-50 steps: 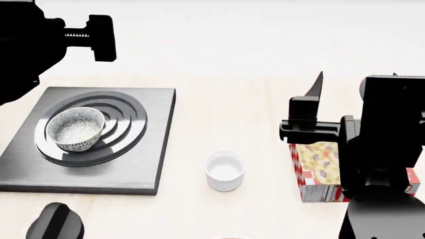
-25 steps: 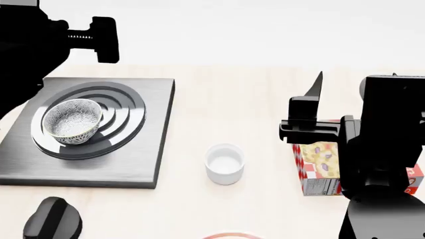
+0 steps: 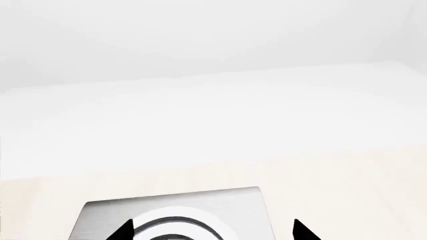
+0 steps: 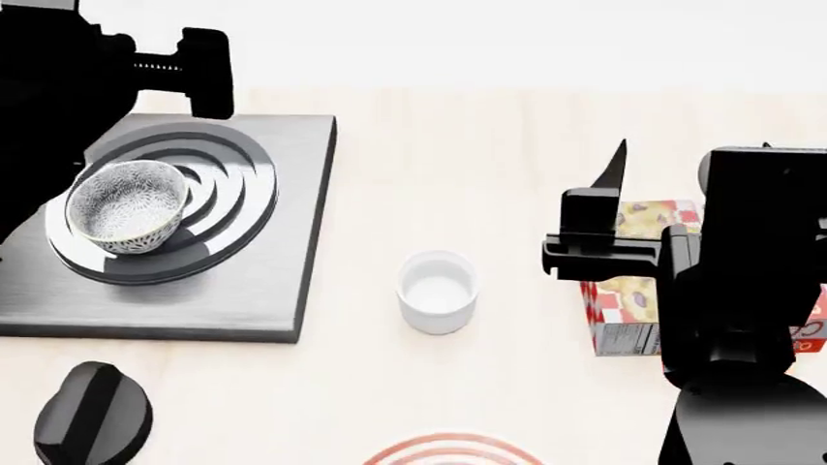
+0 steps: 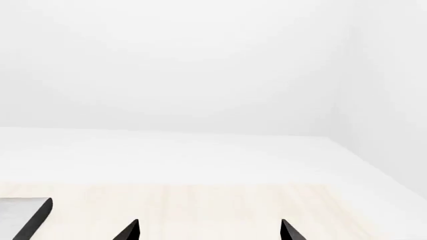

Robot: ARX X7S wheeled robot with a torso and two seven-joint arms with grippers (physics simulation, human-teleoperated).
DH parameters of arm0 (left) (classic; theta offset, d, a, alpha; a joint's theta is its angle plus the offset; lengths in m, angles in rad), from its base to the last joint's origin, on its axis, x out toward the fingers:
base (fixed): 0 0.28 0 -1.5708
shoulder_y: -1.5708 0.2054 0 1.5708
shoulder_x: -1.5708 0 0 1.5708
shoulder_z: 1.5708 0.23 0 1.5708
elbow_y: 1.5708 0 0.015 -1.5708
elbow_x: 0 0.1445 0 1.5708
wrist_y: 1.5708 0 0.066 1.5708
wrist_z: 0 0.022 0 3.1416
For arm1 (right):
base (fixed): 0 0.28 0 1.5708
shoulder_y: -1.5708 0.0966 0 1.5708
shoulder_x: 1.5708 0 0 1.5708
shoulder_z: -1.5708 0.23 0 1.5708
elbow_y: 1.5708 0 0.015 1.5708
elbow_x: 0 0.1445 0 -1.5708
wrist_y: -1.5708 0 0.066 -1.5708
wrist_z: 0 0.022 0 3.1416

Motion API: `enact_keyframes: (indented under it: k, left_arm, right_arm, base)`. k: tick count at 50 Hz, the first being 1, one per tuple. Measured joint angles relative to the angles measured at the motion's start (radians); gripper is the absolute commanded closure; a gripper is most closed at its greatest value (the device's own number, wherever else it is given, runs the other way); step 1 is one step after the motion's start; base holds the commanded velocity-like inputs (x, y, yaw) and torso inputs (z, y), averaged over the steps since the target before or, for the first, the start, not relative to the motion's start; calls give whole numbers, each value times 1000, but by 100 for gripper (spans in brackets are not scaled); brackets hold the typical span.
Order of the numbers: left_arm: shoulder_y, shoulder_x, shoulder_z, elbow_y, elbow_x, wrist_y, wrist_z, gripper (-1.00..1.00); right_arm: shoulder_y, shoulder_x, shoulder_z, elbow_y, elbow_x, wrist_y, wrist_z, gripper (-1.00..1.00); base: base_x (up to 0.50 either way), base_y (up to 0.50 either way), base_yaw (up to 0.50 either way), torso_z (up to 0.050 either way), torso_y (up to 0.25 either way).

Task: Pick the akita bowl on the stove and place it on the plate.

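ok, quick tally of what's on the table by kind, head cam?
Bowl: 1, akita bowl on the stove
Cup: 1, plain white cup
Plate: 1, red-ringed plate, only its edge in view
Stove: 1, stove
Knob: 1, black knob
Box: 1, printed carton
Total: 6

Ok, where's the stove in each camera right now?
Head view: the stove lies at the left, bearing the akita bowl.
Left wrist view: its far edge and burner rings show at the bottom.
Right wrist view: only a corner, bottom left.
Shared landmark: the light wooden table.
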State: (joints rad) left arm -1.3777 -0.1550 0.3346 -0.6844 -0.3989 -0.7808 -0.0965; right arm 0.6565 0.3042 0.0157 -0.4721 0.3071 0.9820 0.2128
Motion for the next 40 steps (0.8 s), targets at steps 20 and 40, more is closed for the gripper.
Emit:
enact_keyframes:
  k: [20, 40]
  left_arm:
    - [6, -7, 3, 27, -13, -7, -10, -100]
    - [16, -6, 60, 45, 12, -44, -38, -100]
  right_arm:
    - [0, 4, -3, -1, 7, 0, 6, -100]
    - [0, 8, -5, -1, 14, -2, 11, -100]
  base:
    - [0, 0, 0, 4, -85]
    - [0, 0, 0, 0, 0]
